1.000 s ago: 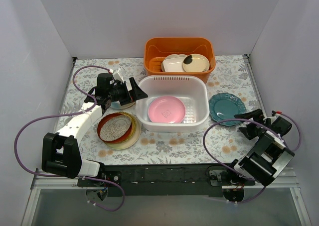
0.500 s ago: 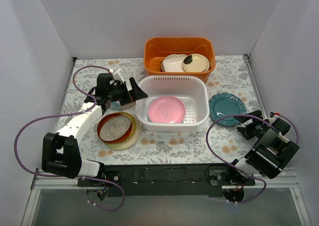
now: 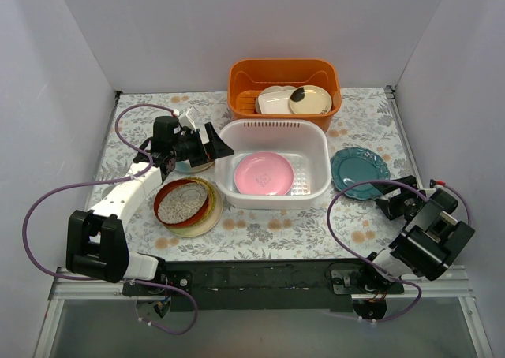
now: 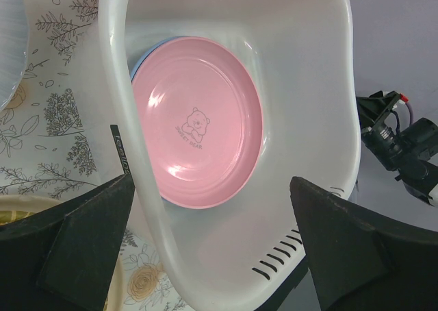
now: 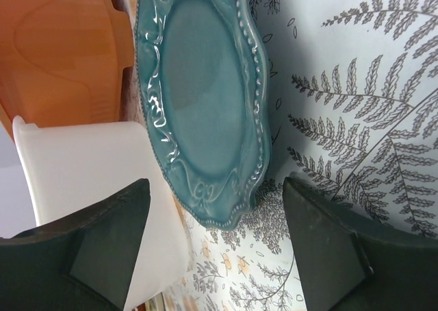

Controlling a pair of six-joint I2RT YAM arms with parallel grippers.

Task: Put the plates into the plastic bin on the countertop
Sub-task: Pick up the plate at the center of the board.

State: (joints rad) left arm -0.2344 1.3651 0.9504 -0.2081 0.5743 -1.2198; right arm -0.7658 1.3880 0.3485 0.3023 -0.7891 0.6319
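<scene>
Right gripper (image 5: 215, 194) spread wide, facing teal plate (image 5: 205, 92) rim, likely to straddle it for pickup. Left gripper (image 4: 212, 188) wide over plastic bin (image 4: 321, 85); pink plate (image 4: 195, 119) inside.

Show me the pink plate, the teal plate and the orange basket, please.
pink plate (image 4: 195, 122): left wrist view, on its middle.
teal plate (image 5: 205, 98): right wrist view, on its flat middle.
orange basket (image 3: 243, 94): top view, on its left inner wall.
</scene>
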